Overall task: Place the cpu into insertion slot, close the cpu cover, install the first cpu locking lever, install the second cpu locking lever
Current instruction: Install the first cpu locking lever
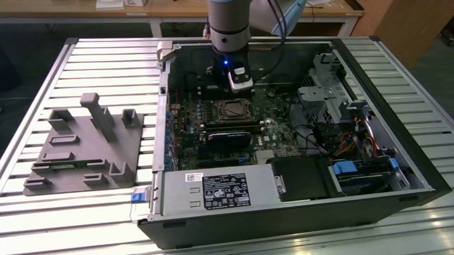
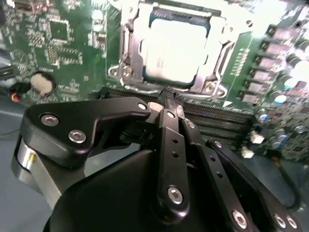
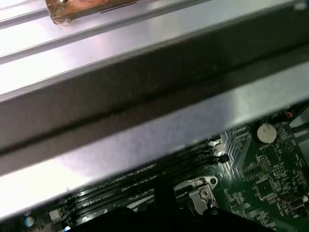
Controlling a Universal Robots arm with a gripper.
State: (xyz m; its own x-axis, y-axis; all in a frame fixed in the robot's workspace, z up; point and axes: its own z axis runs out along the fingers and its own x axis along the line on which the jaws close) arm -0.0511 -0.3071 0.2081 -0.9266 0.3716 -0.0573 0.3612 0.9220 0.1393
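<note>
The claw hangs inside the open computer case, its black fingers pressed together to a single tip and holding nothing. Just beyond that tip, in the second wrist view, run the long black memory slots, and directly past them lies the insertion slot with the cpu seated flat in it, its pale metal top showing through the window of the cpu cover, which lies down over it. The claw tip is near the socket's edge but apart from it. A round coin battery sits on the green board off to one side of the claw. In the exterior view the arm comes straight down with a blue light on its wrist, and the socket lies just in front of the claw, toward the camera. Farther out in the case are a black cooler block, a labelled power supply and blue drive holders. Well apart, at the exterior view's left, a grey fixture plate rests on the slatted metal counter. In the first wrist view the case wall crosses the picture, with the battery and board beyond it.
</note>
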